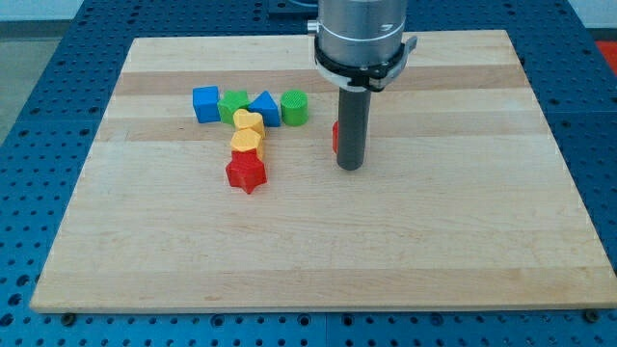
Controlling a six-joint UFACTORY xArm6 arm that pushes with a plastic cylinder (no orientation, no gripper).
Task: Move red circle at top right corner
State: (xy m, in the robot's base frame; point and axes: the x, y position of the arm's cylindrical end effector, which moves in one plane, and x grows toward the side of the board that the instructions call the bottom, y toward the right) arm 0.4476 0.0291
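Here the wooden board (318,251) lies on a blue perforated table (29,116), and the blocks read from the view's left to its right as follows. A blue cube (205,103) sits farthest left in a short row, with a green block (231,102) touching it at its 3 o'clock side; its exact shape is hard to make out. Next comes a blue triangle (264,107), then a green cylinder (295,108) just beside it at 3 o'clock. Hanging from this row toward 6 o'clock is a short column: a yellow heart (249,122) tucked between the green block and the blue triangle, a second yellow block (247,143) touching it below, and a red star (246,173) at the bottom of the column.

Further to the right, well apart from the star, the red circle (335,137) shows only as a thin red sliver at the 9 o'clock edge of the dark rod, which hides most of it. It lies near the board's middle, toward 4 o'clock of the green cylinder, and far from the board's top right corner. My tip (349,167) rests on the board just at 5 o'clock of that sliver, seemingly touching the circle. The arm carries no jaws, only this straight rod under its grey collar (362,43).
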